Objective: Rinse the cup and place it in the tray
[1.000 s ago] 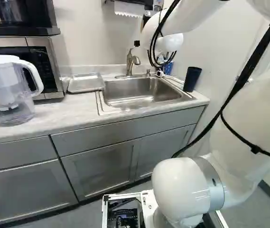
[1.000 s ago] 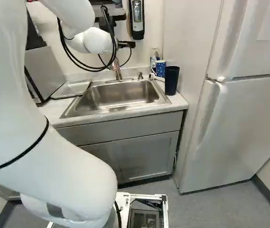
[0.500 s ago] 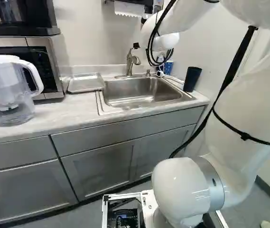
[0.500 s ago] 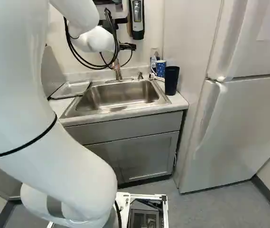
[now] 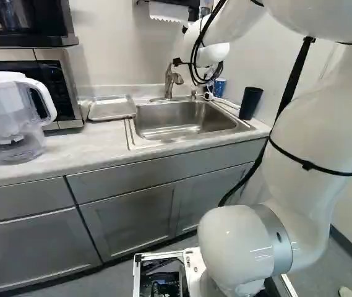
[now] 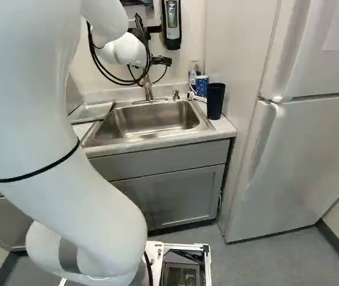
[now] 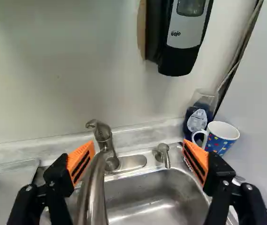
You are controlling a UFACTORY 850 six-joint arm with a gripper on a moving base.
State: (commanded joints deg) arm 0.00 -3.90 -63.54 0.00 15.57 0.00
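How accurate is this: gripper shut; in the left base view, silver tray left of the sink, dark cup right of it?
The gripper is open, not shut: the wrist view shows its fingers well apart, gripping nothing. The rest stands: in the left base view the silver tray is left of the sink, the dark cup right of it.
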